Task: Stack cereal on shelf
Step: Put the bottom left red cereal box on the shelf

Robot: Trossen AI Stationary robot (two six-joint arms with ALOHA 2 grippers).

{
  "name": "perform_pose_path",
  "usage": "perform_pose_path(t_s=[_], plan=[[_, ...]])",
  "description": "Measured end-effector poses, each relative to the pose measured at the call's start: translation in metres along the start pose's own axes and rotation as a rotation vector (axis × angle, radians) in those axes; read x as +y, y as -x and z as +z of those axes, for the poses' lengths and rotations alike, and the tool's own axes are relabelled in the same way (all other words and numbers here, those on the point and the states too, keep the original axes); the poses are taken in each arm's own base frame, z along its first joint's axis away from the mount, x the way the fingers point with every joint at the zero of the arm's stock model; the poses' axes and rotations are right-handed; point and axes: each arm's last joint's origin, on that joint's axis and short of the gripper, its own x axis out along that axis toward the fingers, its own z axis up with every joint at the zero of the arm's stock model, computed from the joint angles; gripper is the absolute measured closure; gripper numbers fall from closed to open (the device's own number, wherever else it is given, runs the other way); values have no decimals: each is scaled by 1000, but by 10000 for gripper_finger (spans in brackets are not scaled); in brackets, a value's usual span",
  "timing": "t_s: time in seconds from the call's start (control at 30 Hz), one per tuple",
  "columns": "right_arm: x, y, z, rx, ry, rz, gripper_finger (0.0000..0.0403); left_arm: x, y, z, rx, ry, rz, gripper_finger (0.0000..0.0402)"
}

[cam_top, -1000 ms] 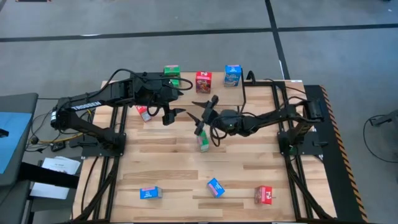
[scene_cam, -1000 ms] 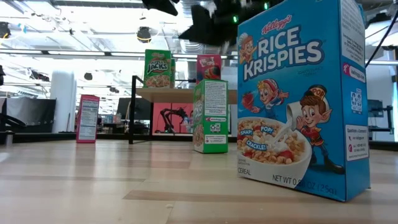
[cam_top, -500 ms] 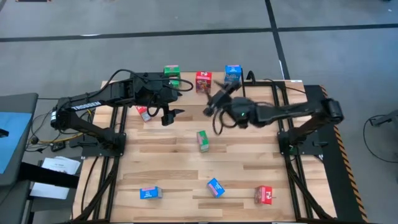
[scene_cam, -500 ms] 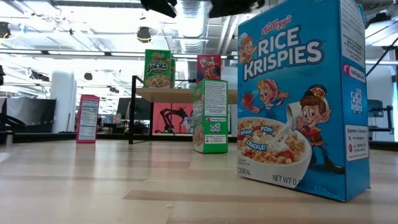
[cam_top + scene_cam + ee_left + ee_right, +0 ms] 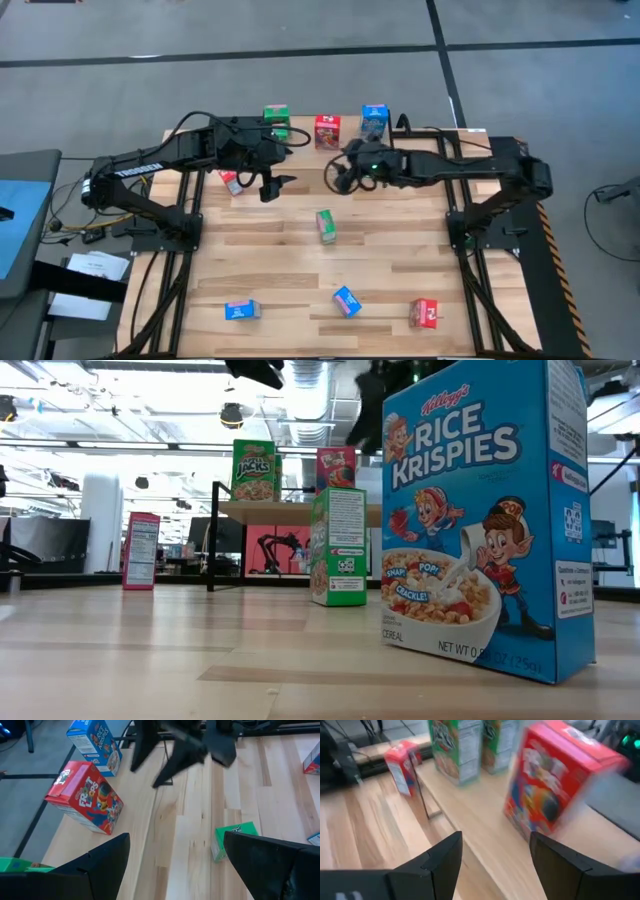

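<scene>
- Small green printed cardboard cereal box [image 5: 325,226]: stands upright and alone on the slatted wooden tabletop [image 5: 300,275], about mid-table and nearer than the shelf; the low view shows its narrow side panel [image 5: 339,546].
- Low light-wood shelf board on thin black legs [image 5: 300,510]: at the far edge of the table. It carries two green cereal boxes [image 5: 277,120], a red cereal box [image 5: 327,130] and a blue cereal box [image 5: 374,121].
- Other cereal: a red box [image 5: 231,181] stands on the tabletop under the left arm; two blue boxes [image 5: 241,311] [image 5: 347,301] and a red one [image 5: 425,313] sit along the near edge.
- Handling, judged: the boxes look light, stiff-edged and thin-walled, with smooth printed faces. A firm squeeze could dent a panel, and an upright box would tip at a sideways nudge. The likely best hold is across the two narrow sides, near the upper half, so the box hangs plumb.
- Right gripper [image 5: 338,178]: in the air between the shelf and the mid-table green box, facing the shelf's red box [image 5: 555,785]. Its fingers [image 5: 435,862] are parted with only bare wood between them; it holds and touches nothing.
- Left gripper [image 5: 272,184]: hovers left of centre, just in front of the shelf. Its fingers [image 5: 100,862] are spread wide, empty and touching nothing.
</scene>
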Motion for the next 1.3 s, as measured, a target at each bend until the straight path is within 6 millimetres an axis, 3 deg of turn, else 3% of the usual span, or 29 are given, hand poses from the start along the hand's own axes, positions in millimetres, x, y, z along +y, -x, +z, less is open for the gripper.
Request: perform_pose_path(t_s=[0.2,0.43,0.8,1.3], plan=[[12,-29,-11,-6,41,-18,146,0,0,-1,7,2,-3,89],[18,-50,-22,-15,86,-96,146,0,0,-2,17,0,-5,89],[11,-66,-27,-23,73,-155,146,0,0,-2,15,-5,-5,89],[-7,-72,-19,-74,20,-212,146,0,0,-1,15,-4,-5,89]])
